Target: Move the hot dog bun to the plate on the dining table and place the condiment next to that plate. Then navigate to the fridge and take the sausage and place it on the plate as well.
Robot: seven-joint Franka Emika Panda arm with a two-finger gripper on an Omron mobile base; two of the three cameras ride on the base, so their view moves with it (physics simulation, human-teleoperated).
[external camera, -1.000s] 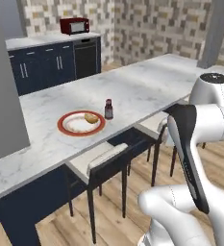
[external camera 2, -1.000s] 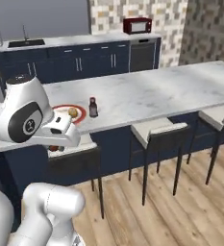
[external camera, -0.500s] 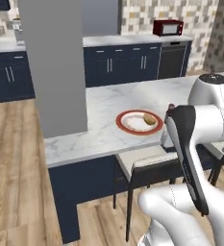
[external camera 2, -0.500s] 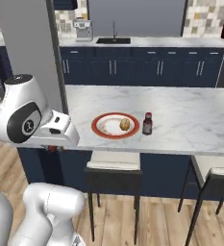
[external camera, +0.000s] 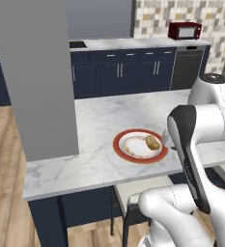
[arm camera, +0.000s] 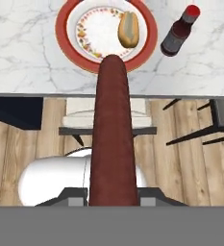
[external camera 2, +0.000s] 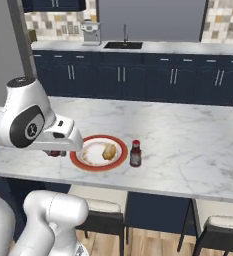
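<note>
The tool (arm camera: 112,199) is clamped narrow on the sausage (arm camera: 112,129), which runs straight out along its line of sight, long axis pointing away from the hand. In the hand view the far end of the sausage overlaps the near rim of the plate (arm camera: 65,41), while most of its length hangs over the wooden floor and a stool (arm camera: 106,113), short of the worktop (arm camera: 27,67) edge. So the plate lies ahead of the tool along the sausage's own axis, higher in that view and slightly left of centre. The bun (arm camera: 129,30) rests on the right part of the plate, lengthwise roughly parallel to the sausage, leaving the white centre and left side free. The condiment (arm camera: 180,32) stands upright on the worktop just beside the plate's right rim, apart from it. From the right base view the plate (external camera 2: 78,161), bun (external camera 2: 108,151) and condiment (external camera 2: 135,153) sit near the worktop's front edge, with the arm's wrist low at the plate's left. Judging by this, the bun and condiment steps look done; the coming move is a forward reach, then lowering the sausage onto the open area left of the bun.
</note>
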